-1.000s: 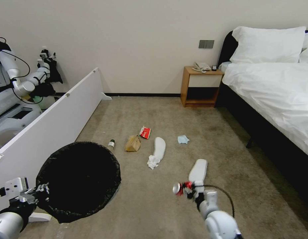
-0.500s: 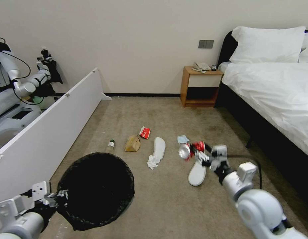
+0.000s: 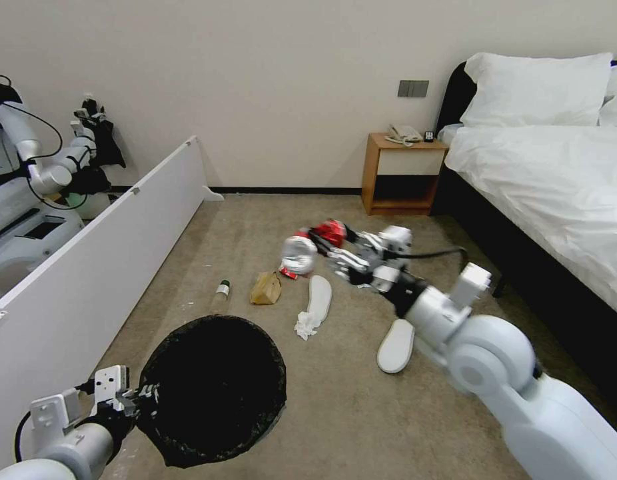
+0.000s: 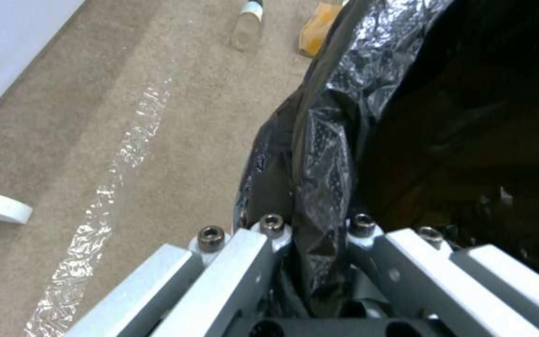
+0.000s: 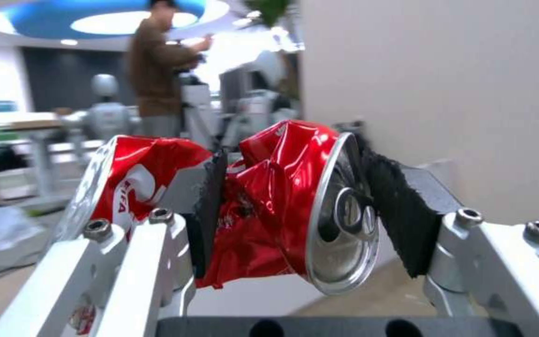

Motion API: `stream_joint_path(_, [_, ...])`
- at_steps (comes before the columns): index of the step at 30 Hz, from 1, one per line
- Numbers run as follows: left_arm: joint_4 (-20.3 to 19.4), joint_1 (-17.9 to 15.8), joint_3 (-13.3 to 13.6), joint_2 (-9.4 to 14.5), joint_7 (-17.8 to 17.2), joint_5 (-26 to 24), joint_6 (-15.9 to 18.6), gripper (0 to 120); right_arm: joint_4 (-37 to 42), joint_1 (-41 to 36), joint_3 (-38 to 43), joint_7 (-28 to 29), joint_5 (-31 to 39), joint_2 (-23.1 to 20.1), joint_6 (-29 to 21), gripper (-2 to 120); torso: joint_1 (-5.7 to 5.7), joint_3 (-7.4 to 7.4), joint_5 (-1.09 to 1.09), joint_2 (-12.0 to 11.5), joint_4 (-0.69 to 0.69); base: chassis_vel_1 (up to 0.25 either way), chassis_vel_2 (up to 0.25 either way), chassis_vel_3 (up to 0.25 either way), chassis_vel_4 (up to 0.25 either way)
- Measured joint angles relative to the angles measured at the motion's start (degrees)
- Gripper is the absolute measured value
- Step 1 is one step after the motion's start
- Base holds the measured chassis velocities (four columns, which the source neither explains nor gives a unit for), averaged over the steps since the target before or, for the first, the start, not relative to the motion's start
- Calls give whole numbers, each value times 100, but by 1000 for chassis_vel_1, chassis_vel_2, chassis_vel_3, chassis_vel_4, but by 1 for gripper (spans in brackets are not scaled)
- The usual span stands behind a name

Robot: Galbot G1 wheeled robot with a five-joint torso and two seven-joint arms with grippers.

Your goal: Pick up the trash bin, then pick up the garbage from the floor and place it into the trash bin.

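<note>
Crushed red can (image 5: 263, 206) sits pinched crosswise inside the right claw (image 5: 294, 210).

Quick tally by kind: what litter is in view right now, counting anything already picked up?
Slippers: 2
Crushed red can, held in the right end effector: 1
Clear bottle: 1
Brown paper bag: 1
Red snack packet: 1
White tissue: 1
Total: 7

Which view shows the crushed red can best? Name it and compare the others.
The right wrist view: the crushed red can is close up, clamped between the right gripper pads, dents and lid plain. The head view shows it blurred, raised over the floor litter. The left wrist view faces the trash bin held by the left gripper.
</note>
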Motion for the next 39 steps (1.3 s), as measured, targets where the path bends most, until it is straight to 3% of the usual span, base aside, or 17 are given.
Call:
stream_joint_path(5, [-25,8,-85,19,17,-13,0,3,-262,502,-894,79,105,335,-64,53,0,0,0,0,0,0,0,0,0])
stream_joint_path(13, [-72,38,-174,23,50,-25,0,3,-407,569,-1418,146,65,542,-98,53,0,0,1,0,0,0,0,0,0])
stream_joint_path(26, [-118,35,-318,38,54,-153,0,3,-419,314,-1852,302,25,126,-222,53,0,0,2,0,-1,0,0,0,0])
stream_joint_path(39, [-133,15,-306,57,37,-304,1,3,-452,213,-2080,345,-74,102,-326,55,0,-1,1,0,0,0,0,0,0])
